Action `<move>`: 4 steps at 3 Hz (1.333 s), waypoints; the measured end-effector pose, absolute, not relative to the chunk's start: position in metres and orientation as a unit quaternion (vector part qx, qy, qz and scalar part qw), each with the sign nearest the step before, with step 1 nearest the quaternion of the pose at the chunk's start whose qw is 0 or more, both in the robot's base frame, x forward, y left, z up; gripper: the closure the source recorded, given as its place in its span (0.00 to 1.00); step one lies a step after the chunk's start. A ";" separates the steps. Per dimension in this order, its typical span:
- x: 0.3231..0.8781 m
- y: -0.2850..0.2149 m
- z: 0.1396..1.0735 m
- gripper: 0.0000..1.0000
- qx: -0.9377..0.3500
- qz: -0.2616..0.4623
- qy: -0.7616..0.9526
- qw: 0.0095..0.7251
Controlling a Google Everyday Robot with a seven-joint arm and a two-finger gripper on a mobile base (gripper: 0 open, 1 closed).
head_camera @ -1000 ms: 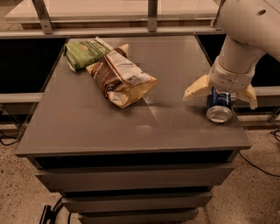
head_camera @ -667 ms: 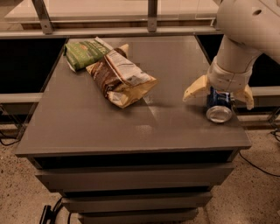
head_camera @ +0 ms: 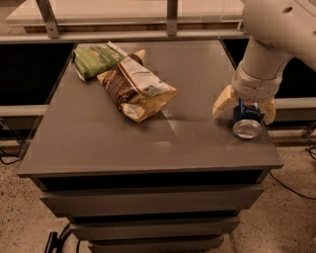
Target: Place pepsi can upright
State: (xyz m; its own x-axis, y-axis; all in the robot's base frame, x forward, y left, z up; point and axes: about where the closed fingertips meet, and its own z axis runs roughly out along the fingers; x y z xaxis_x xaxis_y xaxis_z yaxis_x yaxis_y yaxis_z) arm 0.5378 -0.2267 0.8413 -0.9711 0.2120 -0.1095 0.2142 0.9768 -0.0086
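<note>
The pepsi can (head_camera: pixel 247 123) is dark blue with a silver end facing the camera. It lies tipped on the grey table (head_camera: pixel 148 148) near the right front corner. My gripper (head_camera: pixel 245 109) comes down from the white arm (head_camera: pixel 266 59) and sits right over the can. Its cream fingers (head_camera: pixel 222 101) stand apart, one on each side of the can, and are open around it. The can's far end is hidden under the gripper.
A brown and white chip bag (head_camera: pixel 136 89) lies at the table's middle back. A green chip bag (head_camera: pixel 94 59) lies behind it at the back left. The table's right edge runs just beside the can. A rail with metal posts (head_camera: pixel 170 15) runs behind the table.
</note>
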 end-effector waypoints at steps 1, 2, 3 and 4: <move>0.538 -0.224 0.843 0.25 0.103 -0.009 0.993 0.053; 0.538 -0.222 0.843 0.43 0.099 -0.009 0.994 0.049; 0.539 -0.221 0.841 0.63 0.097 -0.011 0.994 0.045; 0.540 -0.222 0.839 0.62 0.096 -0.012 0.994 0.042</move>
State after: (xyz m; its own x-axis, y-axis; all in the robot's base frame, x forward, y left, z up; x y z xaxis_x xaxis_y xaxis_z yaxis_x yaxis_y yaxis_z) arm 0.5398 -0.2215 0.8390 -0.9778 0.1907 -0.0866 0.1928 0.9811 -0.0158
